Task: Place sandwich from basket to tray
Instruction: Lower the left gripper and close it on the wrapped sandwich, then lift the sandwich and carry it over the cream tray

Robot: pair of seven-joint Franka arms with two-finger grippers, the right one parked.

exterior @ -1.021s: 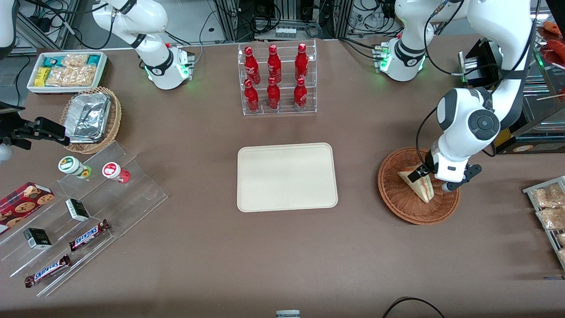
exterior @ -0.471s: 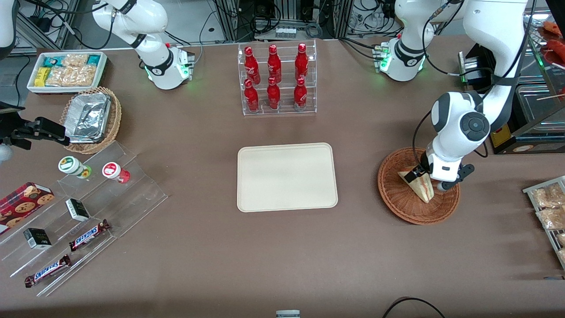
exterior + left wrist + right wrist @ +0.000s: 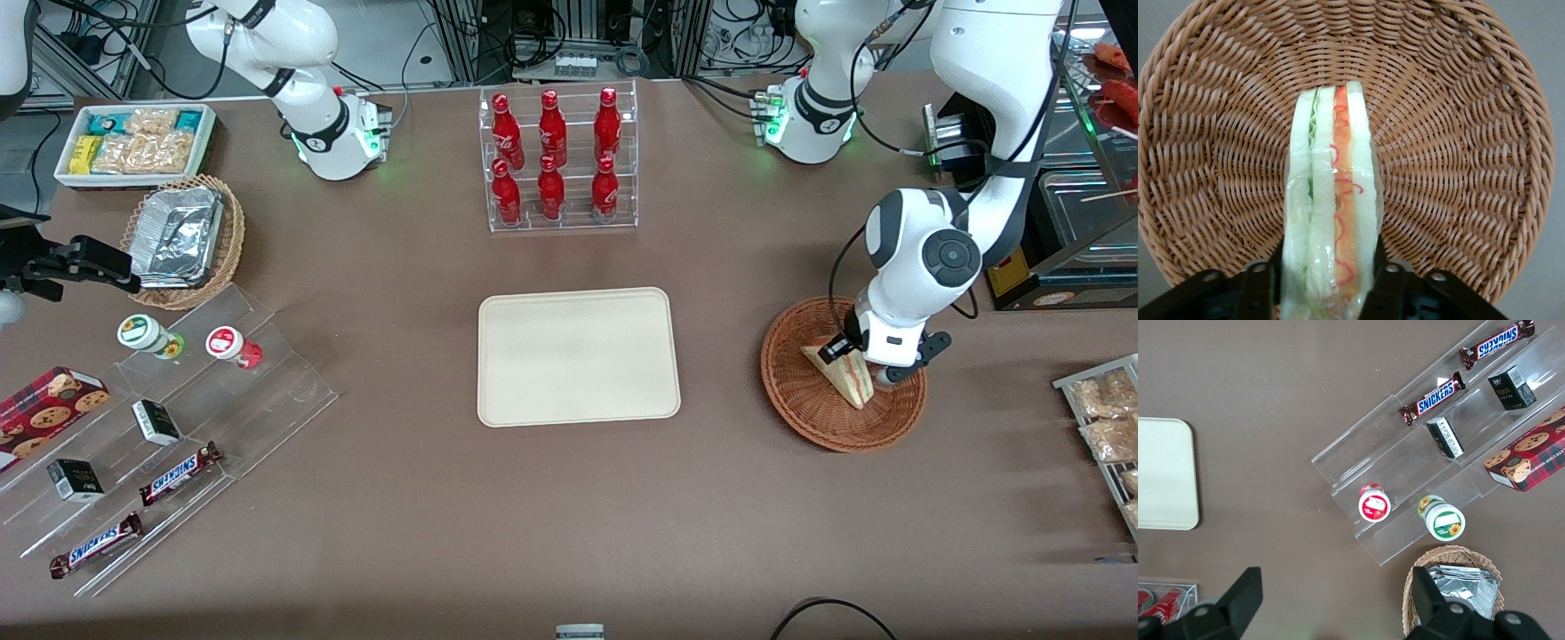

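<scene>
Front view: high, steep downward look across whole table from side facing robot bases; bases at upper edge of frame, tray (image 3: 578, 356) at centre, basket (image 3: 840, 378) at right.

Left wrist view: very close, looking down past gripper (image 3: 1328, 283) into basket (image 3: 1451, 133); sandwich (image 3: 1331, 200) fills middle. Shares basket and sandwich (image 3: 843, 373) with front view.

Right wrist view: higher, looking straight down on parked arm's end of table; tray corner (image 3: 1165, 473) at left edge, shared with front view.
</scene>
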